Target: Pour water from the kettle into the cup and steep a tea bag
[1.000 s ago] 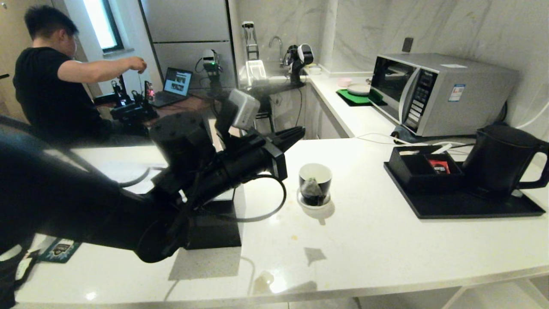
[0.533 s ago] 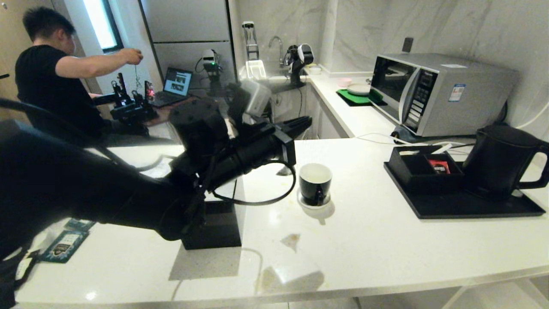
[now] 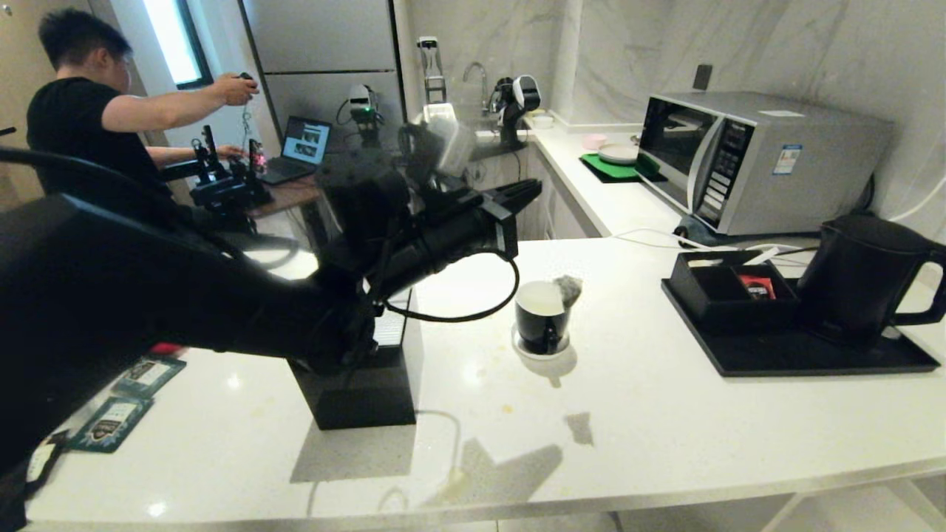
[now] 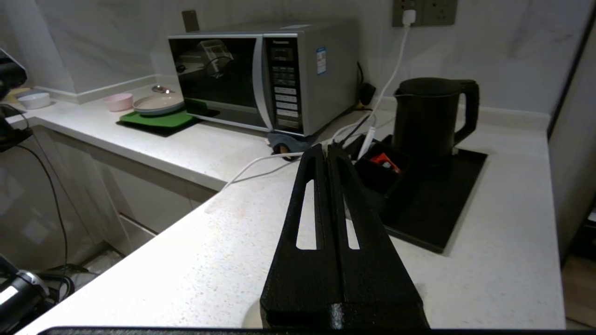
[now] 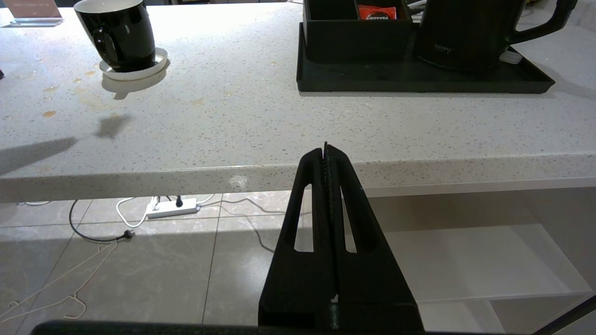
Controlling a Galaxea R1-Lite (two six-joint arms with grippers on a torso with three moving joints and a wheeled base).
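The black cup (image 3: 543,319), white inside, stands on its small white saucer (image 3: 542,350) mid-counter; it also shows in the right wrist view as the cup (image 5: 118,32). The grey-green tea bag (image 3: 567,288) hangs in the air by the cup's right rim and casts a shadow on the counter. My left gripper (image 3: 533,188) (image 4: 326,148) is shut, raised above and behind the cup; the string is too thin to make out. The black kettle (image 3: 861,277) (image 4: 428,121) (image 5: 465,32) stands on the tray at the right. My right gripper (image 5: 325,146) is shut, parked at the counter's front edge.
A black tray (image 3: 798,358) carries the kettle and a black box with a red sachet (image 3: 755,287). A microwave (image 3: 739,159) stands behind it. A black block (image 3: 362,391) sits left of the cup, teal packets (image 3: 111,425) at the far left. A person (image 3: 81,125) sits at the back left.
My left arm has risen and reached further towards the cup. The tea bag has swung from in front of the cup up to its right rim. The person's hand has lifted.
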